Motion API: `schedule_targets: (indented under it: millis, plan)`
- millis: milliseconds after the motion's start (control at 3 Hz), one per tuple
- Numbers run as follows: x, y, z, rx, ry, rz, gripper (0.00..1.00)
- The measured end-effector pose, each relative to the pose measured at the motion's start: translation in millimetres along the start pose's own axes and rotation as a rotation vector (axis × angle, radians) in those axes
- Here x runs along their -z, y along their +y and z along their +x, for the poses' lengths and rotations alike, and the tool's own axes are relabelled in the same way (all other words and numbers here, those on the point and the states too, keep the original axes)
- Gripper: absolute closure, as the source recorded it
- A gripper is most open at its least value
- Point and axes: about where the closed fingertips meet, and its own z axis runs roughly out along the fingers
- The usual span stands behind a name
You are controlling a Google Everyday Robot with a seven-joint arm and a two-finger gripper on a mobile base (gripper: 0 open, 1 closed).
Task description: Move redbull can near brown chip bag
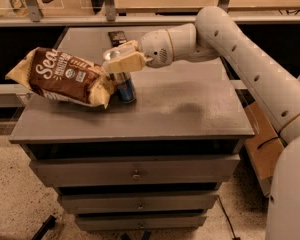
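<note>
- The gripper [121, 60] sits over the left half of the tabletop [190, 109], about midway between the far and near edges. Its tan jaws are drawn in narrow and clasp the upper, silver part of the redbull can [125, 88].
- The can stands upright with its base on the tabletop. Its blue lower part shows below the jaws, and a bit of the shiny top shows at their left.
- Directly left of the jaws lies the brown chip bag [65, 75], along the left edge of the tabletop. It is puffy and tilted, with its dark front and white lettering facing up.
- The bag's pale yellow right end reaches the can's left side and partly covers it; whether the two touch cannot be told.
- Behind the jaws, near the far edge, a small flat dark object [117, 36] lies well apart from the can.
- The white arm [240, 39] comes in from the right, above the far right corner.
- The right half of the tabletop is bare grey surface.
- Below the tabletop are grey drawers [135, 171], and a cardboard box [262, 144] stands on the floor to the right.
</note>
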Motion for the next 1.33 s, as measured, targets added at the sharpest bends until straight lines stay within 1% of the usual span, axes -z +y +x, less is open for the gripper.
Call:
schedule_targets:
  millis: [333, 667, 1000, 1333]
  plan:
    - [1.2, -0.3, 1.8, -0.008, -0.045, -0.033, 1.00]
    - [3.4, 0.2, 2.0, 0.003, -0.061, -0.053, 0.82]
    - [5.4, 0.7, 2.1, 0.016, -0.063, -0.064, 0.59]
    - [8.0, 1.3, 2.3, 0.027, -0.057, -0.061, 0.36]
